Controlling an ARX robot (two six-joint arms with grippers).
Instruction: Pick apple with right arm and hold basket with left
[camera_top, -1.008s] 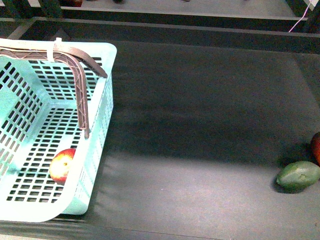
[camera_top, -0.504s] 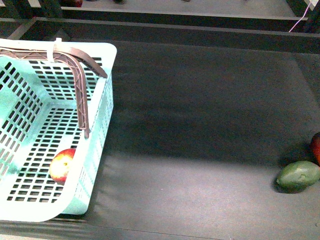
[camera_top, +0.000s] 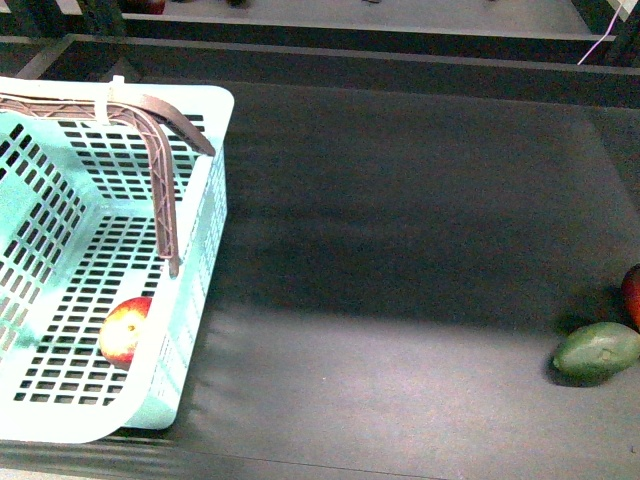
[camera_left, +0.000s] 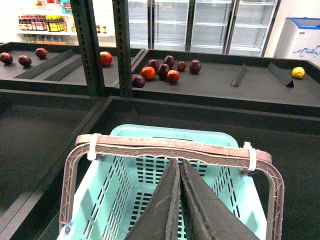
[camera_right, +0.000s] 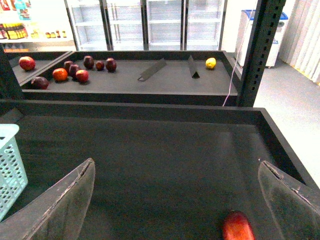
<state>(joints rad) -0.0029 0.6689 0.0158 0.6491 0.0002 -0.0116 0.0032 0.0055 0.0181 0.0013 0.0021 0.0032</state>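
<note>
one apple (camera_top: 124, 332) lies in one basket (camera_top: 205, 215); left gripper (camera_left: 179, 172) pressed together, right gripper (camera_right: 175, 200) spread apart.

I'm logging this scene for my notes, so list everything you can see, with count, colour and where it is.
basket: one, mint green with brown handles, on the table's left side.
apple: one, red with yellow, inside the basket at its near right wall.
green fruit: one, dull green, table's near right.
red fruit: one, cut off by the front view's right edge, behind the green fruit.
table: one, black mat.
left gripper: shut, over the basket.
right gripper: open, over the mat.
</note>
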